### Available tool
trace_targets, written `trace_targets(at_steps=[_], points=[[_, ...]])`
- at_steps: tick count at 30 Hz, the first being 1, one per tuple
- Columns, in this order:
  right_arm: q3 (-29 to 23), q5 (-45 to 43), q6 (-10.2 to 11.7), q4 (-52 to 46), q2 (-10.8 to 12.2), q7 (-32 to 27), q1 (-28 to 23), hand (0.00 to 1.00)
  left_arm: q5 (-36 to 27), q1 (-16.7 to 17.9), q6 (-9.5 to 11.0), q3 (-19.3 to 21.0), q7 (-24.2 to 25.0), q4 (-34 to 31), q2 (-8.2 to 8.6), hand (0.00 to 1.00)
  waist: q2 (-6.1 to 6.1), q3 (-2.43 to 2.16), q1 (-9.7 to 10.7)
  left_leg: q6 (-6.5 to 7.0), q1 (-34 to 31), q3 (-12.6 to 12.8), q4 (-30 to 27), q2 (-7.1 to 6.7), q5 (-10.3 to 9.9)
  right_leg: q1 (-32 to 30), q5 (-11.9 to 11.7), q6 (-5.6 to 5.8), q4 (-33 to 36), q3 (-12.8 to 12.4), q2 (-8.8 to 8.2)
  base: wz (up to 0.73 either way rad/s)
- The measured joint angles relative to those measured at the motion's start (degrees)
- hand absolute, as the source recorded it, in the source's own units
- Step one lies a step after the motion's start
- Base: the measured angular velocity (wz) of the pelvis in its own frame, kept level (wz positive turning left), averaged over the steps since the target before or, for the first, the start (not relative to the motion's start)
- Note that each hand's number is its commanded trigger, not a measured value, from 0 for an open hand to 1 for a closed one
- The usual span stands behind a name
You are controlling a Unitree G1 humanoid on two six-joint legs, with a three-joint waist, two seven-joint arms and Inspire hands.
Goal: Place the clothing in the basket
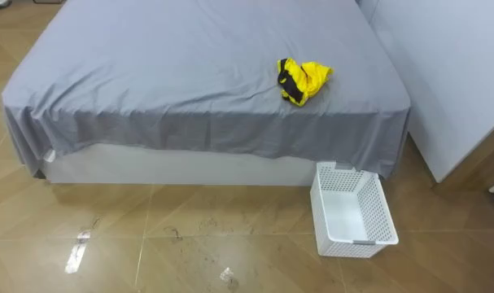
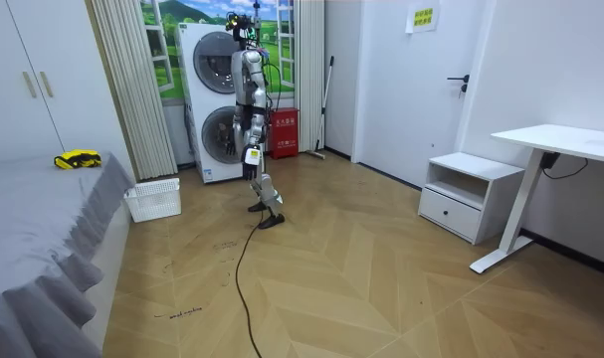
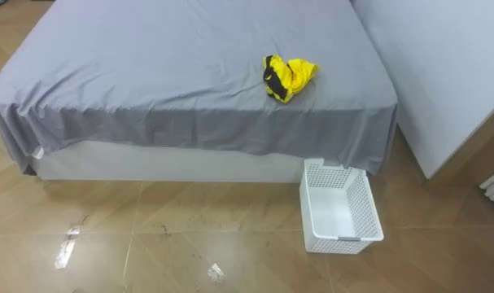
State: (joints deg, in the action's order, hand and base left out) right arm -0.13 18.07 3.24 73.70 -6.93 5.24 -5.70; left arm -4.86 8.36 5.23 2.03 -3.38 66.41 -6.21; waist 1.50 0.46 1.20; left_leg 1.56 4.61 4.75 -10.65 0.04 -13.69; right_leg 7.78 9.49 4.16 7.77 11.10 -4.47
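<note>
A crumpled yellow and black garment [image 1: 303, 80] lies on the grey bed sheet [image 1: 190, 73], near the bed's front right corner. In the room view the garment [image 2: 77, 158] shows at the bed's far end. A white perforated basket [image 1: 352, 212] stands on the floor just below that corner, with nothing in it; in the room view the basket [image 2: 153, 199] sits beside the bed. I stand a few steps from the bed, in front of the stacked washing machines [image 2: 214, 104]. My left hand [image 2: 251, 156] hangs at my side, holding nothing that I can make out.
A white wall or panel [image 1: 458, 81] rises right of the bed. Wooden floor [image 1: 190, 236] lies between me and the bed. The room view has a white nightstand [image 2: 471, 194] and a desk [image 2: 560, 144] at its right, and a curtain [image 2: 132, 85] by the bed.
</note>
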Motion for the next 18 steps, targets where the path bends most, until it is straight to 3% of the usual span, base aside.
trace_targets(at_steps=[18], points=[[-0.4, 4.7, -0.9, 0.6, 0.0, 2.1, -0.7, 0.00, -0.1, 1.2, -0.3, 0.4, 0.4, -0.1, 0.05, 0.00, -1.00, -0.27, 0.3, -0.01, -0.1, 0.1, 0.0, 0.06, 0.0, -0.1, 0.0, 0.00, 0.0, 0.5, 0.02, 0.00]])
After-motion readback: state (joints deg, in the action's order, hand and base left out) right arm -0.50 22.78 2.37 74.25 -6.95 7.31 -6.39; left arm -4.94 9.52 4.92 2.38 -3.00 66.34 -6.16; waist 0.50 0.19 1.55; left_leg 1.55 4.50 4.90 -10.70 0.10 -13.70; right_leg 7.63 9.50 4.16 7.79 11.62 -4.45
